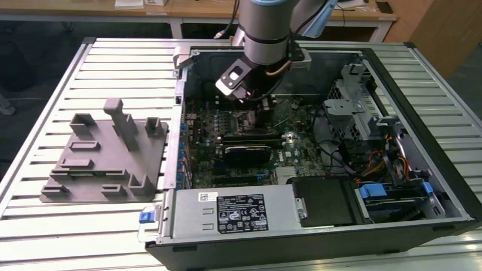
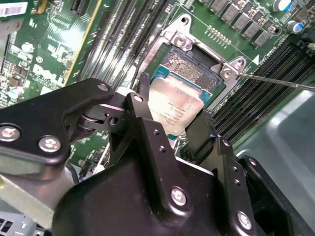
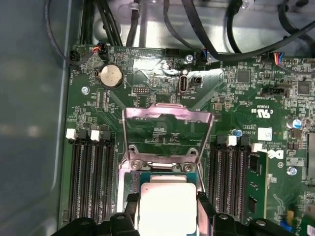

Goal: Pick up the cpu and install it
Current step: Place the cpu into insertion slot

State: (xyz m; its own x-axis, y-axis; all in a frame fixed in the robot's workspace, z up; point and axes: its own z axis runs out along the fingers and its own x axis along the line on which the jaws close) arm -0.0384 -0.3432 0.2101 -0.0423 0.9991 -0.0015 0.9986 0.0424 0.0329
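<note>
On your slatted table (image 1: 113, 62) sit a grey tray (image 1: 79, 189) and an open computer case (image 1: 301, 251); inside, the gripper (image 3: 168, 198) clenches the cpu (image 3: 167, 214) above the socket (image 2: 189, 61).

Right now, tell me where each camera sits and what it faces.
Exterior view: off the arm, looking down into the open computer case; the arm shows.
First wrist view: on the wrist, facing the motherboard; fingertips show.
Second wrist view: on the wrist, looking slantwise over the black gripper.
Both wrist views share the chip held in the gripper.
</note>
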